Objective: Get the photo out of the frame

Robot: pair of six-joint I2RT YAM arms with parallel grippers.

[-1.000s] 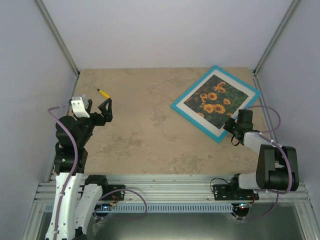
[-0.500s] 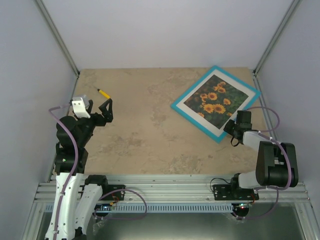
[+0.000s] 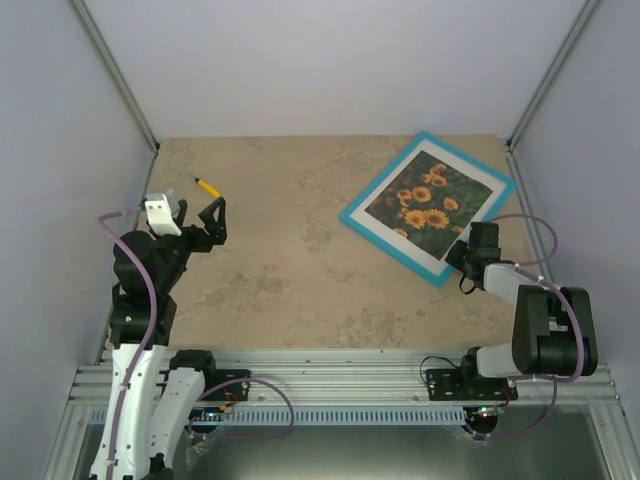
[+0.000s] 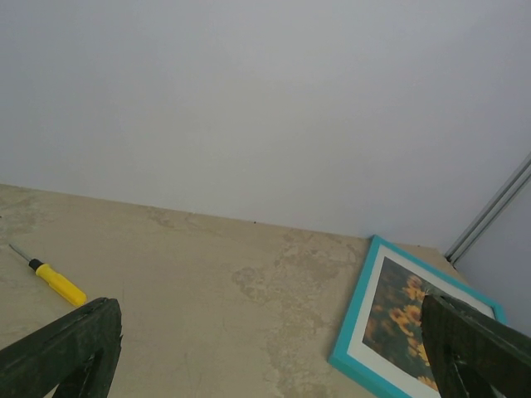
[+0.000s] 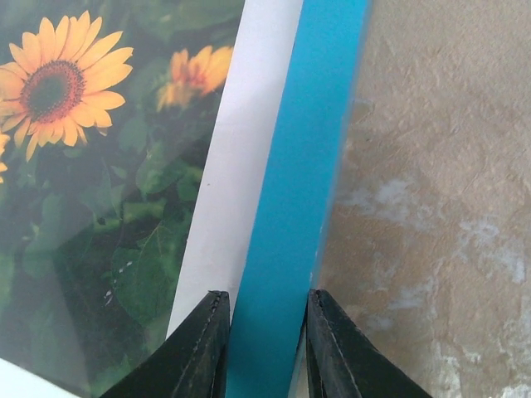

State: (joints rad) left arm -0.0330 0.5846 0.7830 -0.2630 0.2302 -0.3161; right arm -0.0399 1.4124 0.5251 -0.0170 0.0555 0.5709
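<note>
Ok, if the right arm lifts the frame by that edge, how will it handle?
Probably stiff: the frame has a straight, rigid-looking border. Held by the right gripper at one edge only, the wide panel will likely tilt. A faint sheen over the photo suggests glazing: possibly fragile.

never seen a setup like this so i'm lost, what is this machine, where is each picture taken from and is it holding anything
These are two robot arms bolted at the near edge of a table, each ending in a two-finger gripper. The wide picture comes from a fixed camera above and behind the arms. The other two come from a small camera on each wrist, so each shows that arm's own fingers. On the table lie a turquoise frame with a sunflower photo inside it, and a small yellow screwdriver at the far left. The right gripper pinches the frame's blue edge between its fingers. The left gripper is wide open and holds nothing.
</note>
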